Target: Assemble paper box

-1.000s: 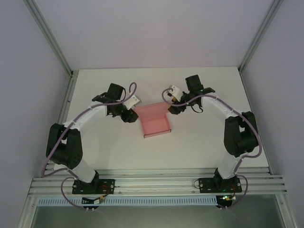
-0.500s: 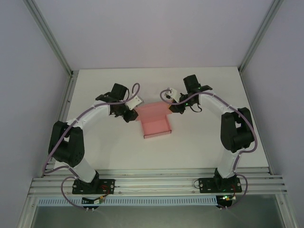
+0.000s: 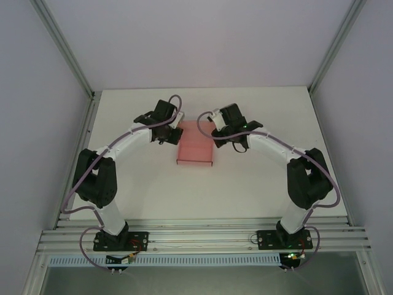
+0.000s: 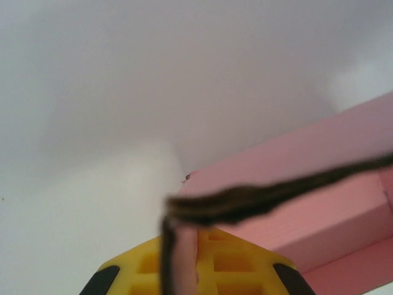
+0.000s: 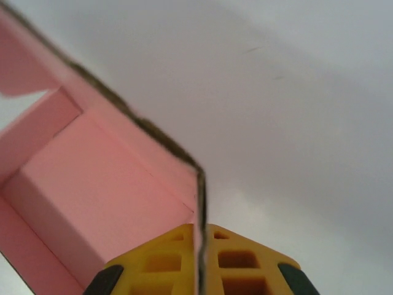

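- Paperboard is the whole matter: the paper box [image 3: 195, 147] is thin, matte and pink, with raw brownish cut edges and crisp creases. It sits partly formed near the middle of the white worktop [image 3: 264, 178], open side up.
- From above, the left hand [image 3: 172, 132] grips the box's wall at about 10 o'clock, and the right hand [image 3: 215, 136] grips the opposite wall at about 2 o'clock.
- In the left wrist view, the left hand [image 4: 184, 267] is closed narrow, with a pink wall [image 4: 307, 209] pinched edge-on between its yellow waffle-patterned pads [image 4: 230, 264].
- In the right wrist view, the right hand [image 5: 199, 264] pinches a wall likewise, beside a folded corner of the box [image 5: 92, 184].
- To do this step well, I judge both hands should move together and bend only along the creases. Board this thin will likely buckle or tear at a tab if the hands pull apart.
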